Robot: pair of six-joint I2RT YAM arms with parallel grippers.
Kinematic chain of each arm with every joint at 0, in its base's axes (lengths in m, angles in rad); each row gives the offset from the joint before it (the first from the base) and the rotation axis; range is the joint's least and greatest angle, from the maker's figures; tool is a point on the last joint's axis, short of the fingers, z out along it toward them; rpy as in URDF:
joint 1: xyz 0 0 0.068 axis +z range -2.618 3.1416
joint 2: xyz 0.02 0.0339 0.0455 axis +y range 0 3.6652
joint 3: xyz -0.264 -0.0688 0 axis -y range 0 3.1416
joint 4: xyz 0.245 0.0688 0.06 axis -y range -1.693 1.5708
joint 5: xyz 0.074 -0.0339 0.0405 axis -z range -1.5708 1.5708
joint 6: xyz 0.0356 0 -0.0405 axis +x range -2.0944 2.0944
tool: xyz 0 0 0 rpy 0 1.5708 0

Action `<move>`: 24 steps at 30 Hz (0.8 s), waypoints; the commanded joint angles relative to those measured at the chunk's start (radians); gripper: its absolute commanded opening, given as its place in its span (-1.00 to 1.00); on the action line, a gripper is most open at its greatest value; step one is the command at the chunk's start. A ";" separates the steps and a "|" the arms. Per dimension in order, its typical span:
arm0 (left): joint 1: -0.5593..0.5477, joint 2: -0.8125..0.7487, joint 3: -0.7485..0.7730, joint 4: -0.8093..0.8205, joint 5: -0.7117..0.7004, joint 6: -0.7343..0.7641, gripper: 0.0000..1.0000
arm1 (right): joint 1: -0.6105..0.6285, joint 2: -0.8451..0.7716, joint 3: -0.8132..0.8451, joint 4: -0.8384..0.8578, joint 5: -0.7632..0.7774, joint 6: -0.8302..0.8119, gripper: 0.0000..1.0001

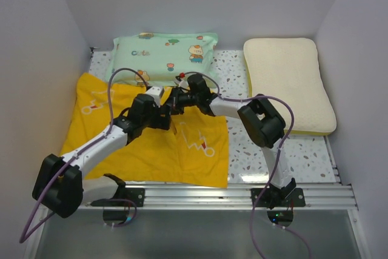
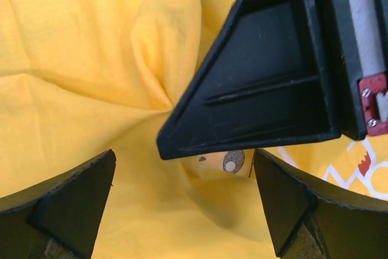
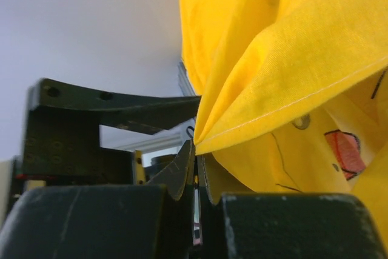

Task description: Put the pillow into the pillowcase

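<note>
The yellow pillowcase [image 1: 151, 150] lies spread on the left half of the table, white line marks facing up. Its far edge is bunched and lifted where both grippers meet. My right gripper [image 1: 176, 100] is shut on that edge; in the right wrist view the fingers [image 3: 197, 153] pinch a hemmed fold of the pillowcase [image 3: 291, 40]. My left gripper [image 1: 165, 112] is open right beside it; in the left wrist view its jaws [image 2: 183, 168] stand wide over the pillowcase [image 2: 91, 59], just below the right gripper's body [image 2: 273, 71]. The cream-white pillow [image 1: 290, 83] lies flat at the back right, untouched.
A mint-green cartoon-print pillow [image 1: 163, 56] lies against the back wall, just beyond the grippers. White walls close in the left, back and right sides. Speckled tabletop [image 1: 260, 156] shows between pillowcase and pillow. An aluminium rail [image 1: 242, 195] runs along the near edge.
</note>
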State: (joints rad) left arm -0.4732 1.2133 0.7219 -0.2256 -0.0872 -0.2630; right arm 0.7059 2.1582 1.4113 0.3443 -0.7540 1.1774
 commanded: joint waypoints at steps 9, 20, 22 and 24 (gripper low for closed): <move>-0.045 0.049 0.007 0.092 -0.240 -0.042 0.82 | 0.017 -0.057 -0.021 0.191 -0.015 0.197 -1.00; -0.044 -0.017 -0.010 0.006 -0.192 -0.012 -0.73 | -0.025 -0.147 0.066 -0.219 -0.076 -0.178 0.01; -0.045 -0.029 -0.019 0.009 -0.184 -0.005 -0.81 | -0.089 -0.202 0.167 -0.577 -0.038 -0.507 0.28; -0.044 -0.029 -0.018 0.014 -0.163 -0.004 -0.91 | -0.165 -0.245 0.230 -0.896 -0.012 -0.813 0.51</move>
State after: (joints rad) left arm -0.5194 1.2095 0.6994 -0.2337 -0.2653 -0.2722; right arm 0.6464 2.0647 1.5173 -0.0319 -0.7723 0.8673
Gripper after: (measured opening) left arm 0.057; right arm 0.719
